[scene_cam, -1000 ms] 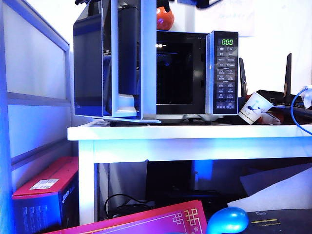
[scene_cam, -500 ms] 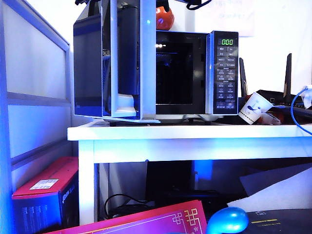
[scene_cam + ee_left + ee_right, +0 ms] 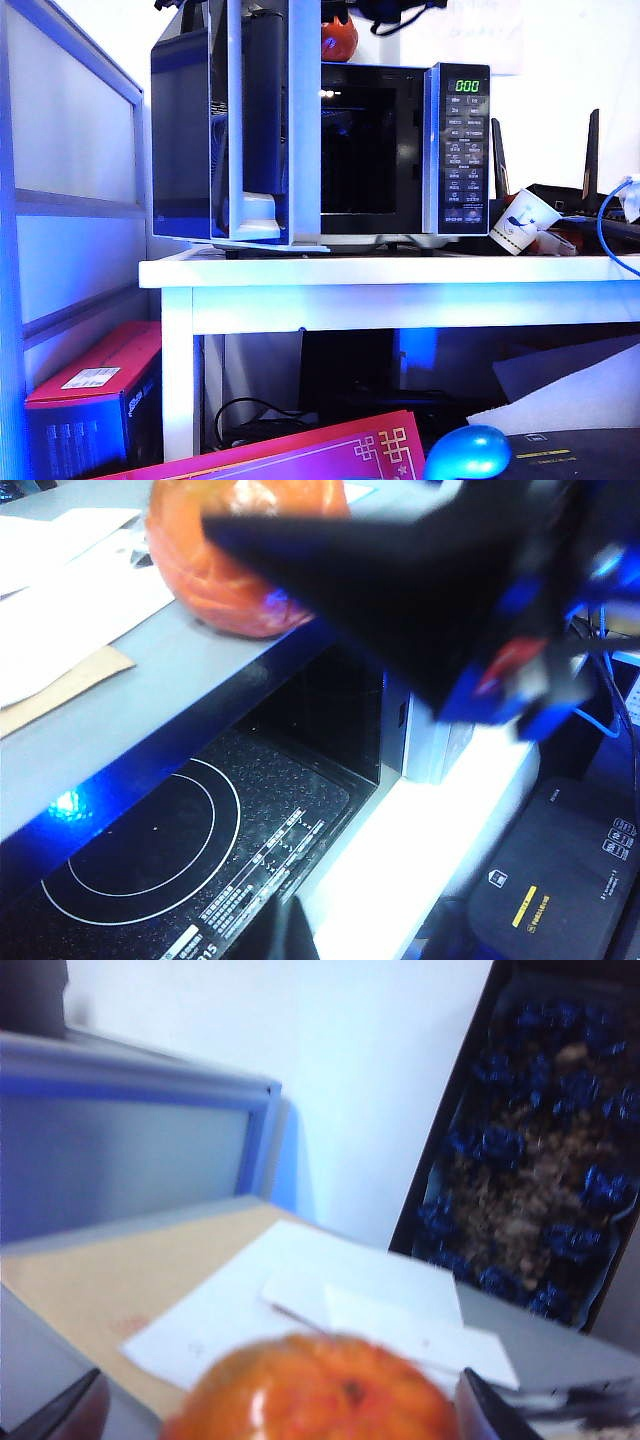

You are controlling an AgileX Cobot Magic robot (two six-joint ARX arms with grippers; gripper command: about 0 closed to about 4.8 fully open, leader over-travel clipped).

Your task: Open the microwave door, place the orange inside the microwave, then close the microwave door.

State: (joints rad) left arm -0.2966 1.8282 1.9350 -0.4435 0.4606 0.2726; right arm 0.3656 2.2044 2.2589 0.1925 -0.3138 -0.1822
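Note:
The microwave stands on the white table with the microwave door swung wide open to the left. Its dark cavity and turntable are exposed. The orange rests on the microwave's top, above the cavity. My right gripper hangs just right of the orange in the exterior view. In the right wrist view it is open, one finger on each side of the orange. The right arm crosses in front of the orange. Of my left gripper only a dark bit shows in the exterior view, above the open door.
Loose white papers and a brown envelope lie on the microwave's top behind the orange. A tilted white paper cup and a blue cable sit on the table to the right of the microwave. A red box lies on the floor below.
My right gripper has come down at the top of the exterior view, closer to the orange. The orange, the door and the left arm have not moved.

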